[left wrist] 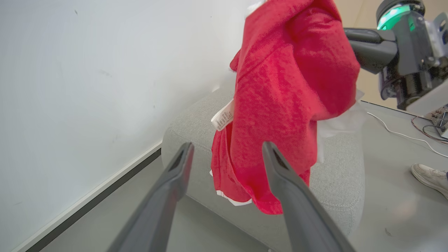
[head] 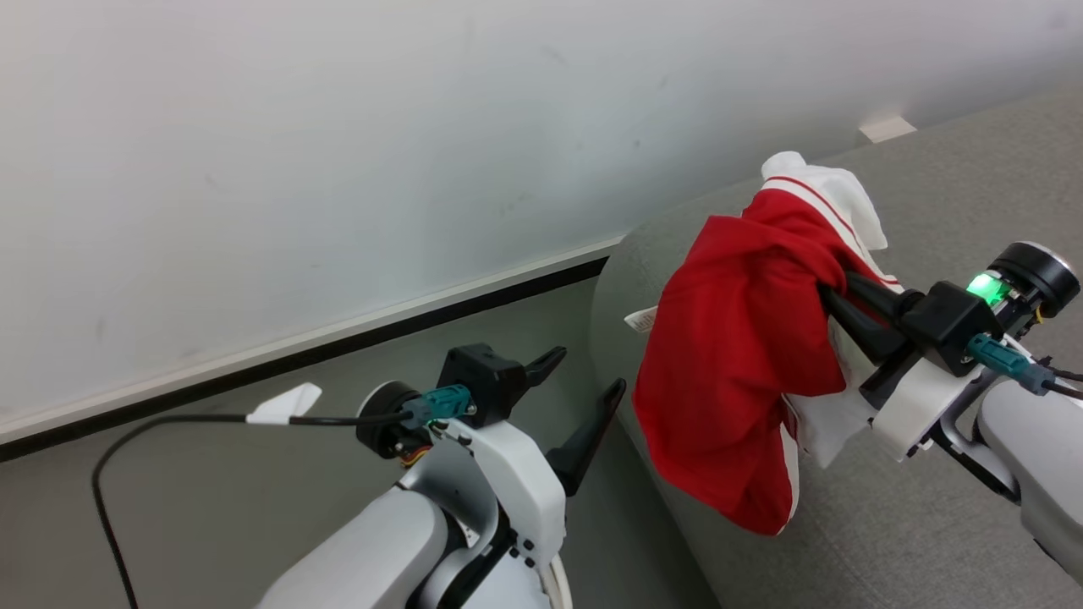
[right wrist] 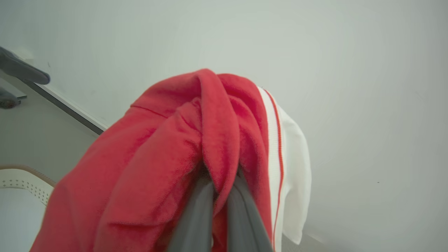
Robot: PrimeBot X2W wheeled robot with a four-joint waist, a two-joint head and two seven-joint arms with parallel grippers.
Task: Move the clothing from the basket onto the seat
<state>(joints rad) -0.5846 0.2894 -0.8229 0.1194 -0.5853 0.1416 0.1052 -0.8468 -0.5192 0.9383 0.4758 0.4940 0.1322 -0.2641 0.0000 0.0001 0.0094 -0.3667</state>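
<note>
While the right gripper (head: 833,296) pinches the clothing (head: 736,364) aloft over the seat (head: 931,524) edge, carry step is in hand; left gripper (head: 588,370) gapes empty nearby; next likely: lower it onto the seat, then release.

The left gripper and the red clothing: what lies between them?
Nothing: in the left wrist view the stretch from the open left gripper to the clothing is bare air.

Bright red clothing (head: 736,355) with white panels and a thin red stripe, grey seat (head: 931,524), cream-white perforated basket (right wrist: 24,183) with brown rim, my dark grey fingers (left wrist: 164,196)
</note>
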